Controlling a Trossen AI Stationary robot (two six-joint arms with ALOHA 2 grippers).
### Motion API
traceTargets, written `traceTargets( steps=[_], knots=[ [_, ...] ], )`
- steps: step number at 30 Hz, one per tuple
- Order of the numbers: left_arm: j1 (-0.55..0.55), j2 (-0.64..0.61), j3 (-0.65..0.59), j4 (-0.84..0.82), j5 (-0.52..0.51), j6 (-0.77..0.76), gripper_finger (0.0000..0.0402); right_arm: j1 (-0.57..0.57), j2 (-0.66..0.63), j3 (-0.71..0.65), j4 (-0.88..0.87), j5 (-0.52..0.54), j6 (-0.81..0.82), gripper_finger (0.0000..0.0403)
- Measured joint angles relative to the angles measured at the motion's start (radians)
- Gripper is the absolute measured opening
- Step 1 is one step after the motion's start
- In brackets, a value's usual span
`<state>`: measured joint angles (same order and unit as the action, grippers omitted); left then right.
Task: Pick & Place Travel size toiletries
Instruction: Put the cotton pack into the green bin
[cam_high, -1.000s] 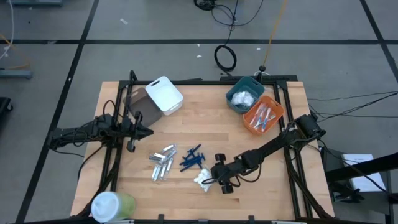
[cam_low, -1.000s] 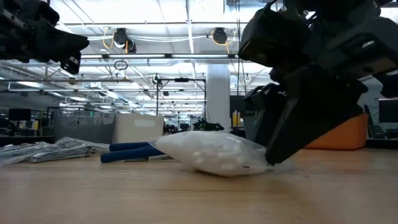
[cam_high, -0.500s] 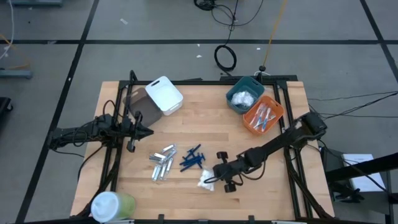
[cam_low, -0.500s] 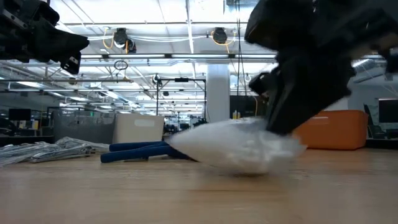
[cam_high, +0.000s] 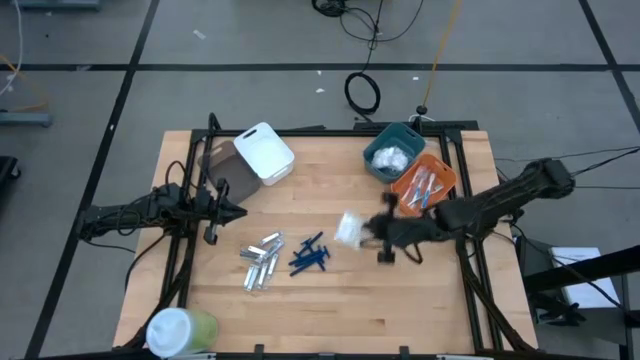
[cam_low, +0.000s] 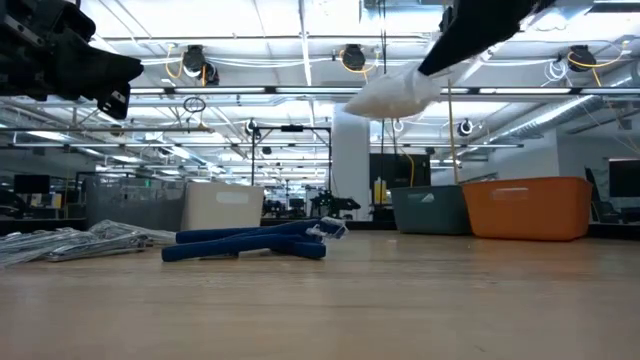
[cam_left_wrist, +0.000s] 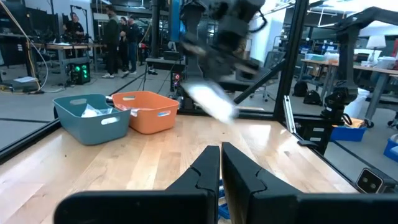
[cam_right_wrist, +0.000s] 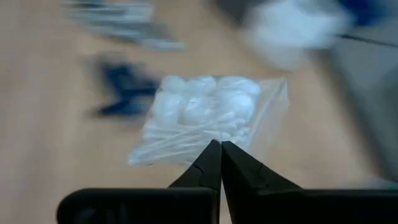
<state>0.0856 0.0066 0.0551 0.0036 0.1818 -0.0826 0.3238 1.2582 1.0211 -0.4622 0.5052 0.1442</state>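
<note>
My right gripper (cam_high: 362, 232) is shut on a white crinkly packet (cam_high: 348, 228) and holds it high above the table's middle; the packet (cam_low: 395, 93) also shows in the low view. Silver tubes (cam_high: 260, 262) and dark blue sticks (cam_high: 310, 255) lie flat on the wood, left of the packet. My left gripper (cam_high: 243, 212) waits shut at the table's left side, pointing level, with nothing between its fingers (cam_left_wrist: 220, 149). My right gripper pinches the packet's clear edge (cam_right_wrist: 214, 138) between its two fingertips. The fingers slant down from the table's right side. The packet (cam_right_wrist: 205, 118) reaches out past the fingertips, lifted clear of the table.
A teal bin (cam_high: 400, 130) with white packets and an orange bin (cam_high: 402, 195) with thin sticks stand at the far right. A white bin (cam_high: 264, 152) stands at the far left, and a green cup with a white lid (cam_high: 180, 330) at the near left corner.
My right gripper has risen fast from the table's near middle and gone toward the far edge and the bins, tipping less steeply down. The white packet, which lay on the wood, has been lifted clear and travels with it.
</note>
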Motion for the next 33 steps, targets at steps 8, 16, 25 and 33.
traceTargets(
  steps=[8, 16, 25, 33],
  knots=[
    [0.0, 0.0, 0.0, 0.0, 0.0, 0.0, 0.0015, -0.204, -0.167, 0.0, -0.183, 0.34, 0.0, 0.0001],
    [0.0, 0.0, 0.0, 0.0, 0.0, 0.0, 0.0015, -0.453, -0.178, -0.003, -0.244, 0.333, -0.001, 0.0001],
    [0.0, 0.0, 0.0, 0.0, 0.0, 0.0, 0.0015, -0.72, -0.177, -0.18, -0.029, 0.306, -0.158, 0.0001],
    [0.0, 0.0, 0.0, 0.0, 0.0, 0.0, 0.0015, -0.869, -0.177, -0.285, 0.202, 0.061, -0.136, 0.0018]
  ],
)
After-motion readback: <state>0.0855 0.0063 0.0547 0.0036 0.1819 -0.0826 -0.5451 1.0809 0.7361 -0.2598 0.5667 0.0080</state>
